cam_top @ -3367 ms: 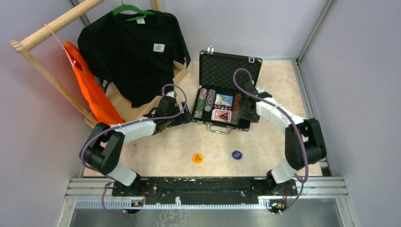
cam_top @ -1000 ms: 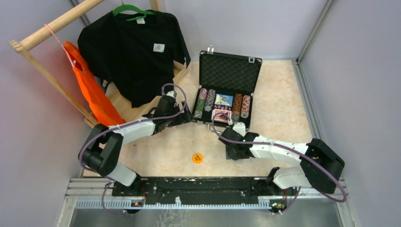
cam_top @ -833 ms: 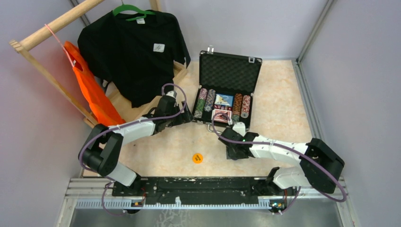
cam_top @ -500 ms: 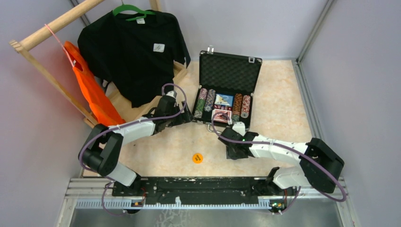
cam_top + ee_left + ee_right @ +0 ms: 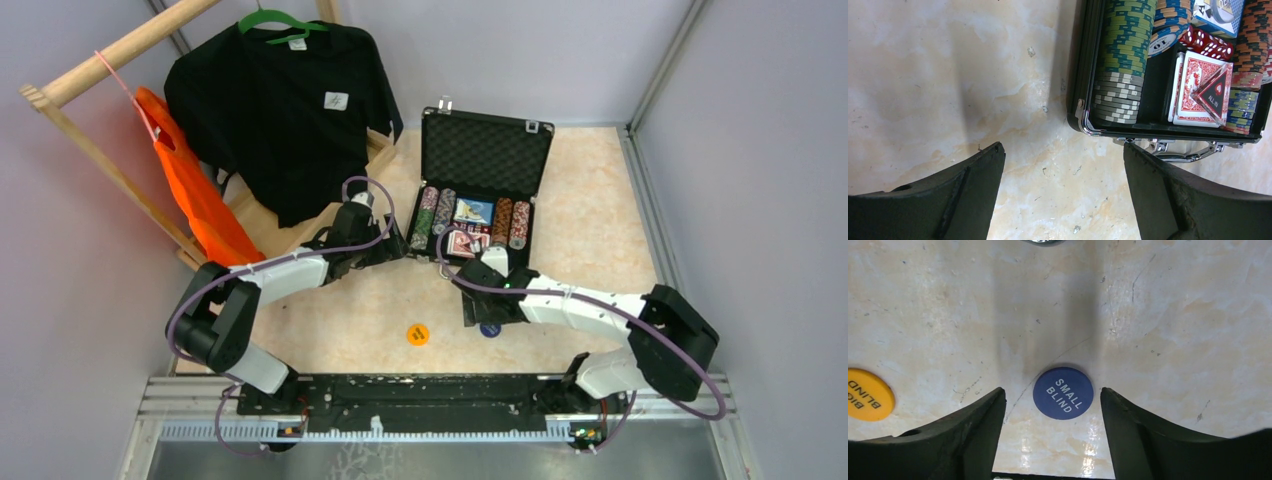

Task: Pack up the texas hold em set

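The black case (image 5: 487,150) lies open at the back, foam lid raised. It holds rows of striped chips (image 5: 1123,55), red-backed cards (image 5: 1193,85), red dice (image 5: 1208,42) and a triangular token (image 5: 1215,92). A blue round token (image 5: 1063,392) marked SMALL BLIND lies flat on the table, just ahead of and between the fingertips of my right gripper (image 5: 1053,395), which is open and holds nothing. In the top view that blue token (image 5: 490,329) peeks out beside the right gripper (image 5: 478,305). A yellow round token (image 5: 418,334) lies to its left. My left gripper (image 5: 1063,152) is open and empty by the case's front left corner (image 5: 1083,107).
A black T-shirt (image 5: 285,110) and an orange bag (image 5: 195,195) hang on a wooden rack (image 5: 110,55) at the back left. Grey walls close in the table at the left, back and right. The case's silver handle (image 5: 1183,150) juts toward the front.
My right arm has shifted left and toward the case, uncovering the blue token, which stays on the table. The left arm has not moved.
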{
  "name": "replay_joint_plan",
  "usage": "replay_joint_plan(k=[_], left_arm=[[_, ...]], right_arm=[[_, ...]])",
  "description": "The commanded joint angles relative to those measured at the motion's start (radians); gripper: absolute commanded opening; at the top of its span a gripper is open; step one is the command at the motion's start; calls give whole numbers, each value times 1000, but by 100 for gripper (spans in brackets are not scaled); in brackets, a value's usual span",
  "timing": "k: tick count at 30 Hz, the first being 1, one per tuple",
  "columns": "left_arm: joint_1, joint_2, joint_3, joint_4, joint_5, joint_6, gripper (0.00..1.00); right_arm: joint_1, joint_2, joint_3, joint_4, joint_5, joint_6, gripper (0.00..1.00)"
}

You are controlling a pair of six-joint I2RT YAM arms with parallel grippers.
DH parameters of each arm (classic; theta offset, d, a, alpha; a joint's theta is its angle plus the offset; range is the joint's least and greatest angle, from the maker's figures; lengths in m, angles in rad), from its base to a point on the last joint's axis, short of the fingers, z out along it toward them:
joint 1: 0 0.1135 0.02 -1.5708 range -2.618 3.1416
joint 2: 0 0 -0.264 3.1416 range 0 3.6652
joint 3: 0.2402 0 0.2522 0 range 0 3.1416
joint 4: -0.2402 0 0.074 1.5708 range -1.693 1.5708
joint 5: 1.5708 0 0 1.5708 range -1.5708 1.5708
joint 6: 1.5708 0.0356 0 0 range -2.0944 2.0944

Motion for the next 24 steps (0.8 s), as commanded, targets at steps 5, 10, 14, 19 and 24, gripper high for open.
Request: replay_joint_plan(k=[5,10,14,19,24], left_arm=[[-3,-1,15,17,6,6,93],[-3,4,18,19,12,5,93],[-3,4,17,21,16,3,93],[-3,6,17,21,17,2,93],[-3,5,16,22,20,0,93]], right_arm=[[11,23,-31,36,-17,8,73],[10,21,-76,66,-42,25,70],[11,9,-104,83,-49,33,67],[10,2,-108,81,-47,35,57],[12,19,-93,60,-38,32,47]])
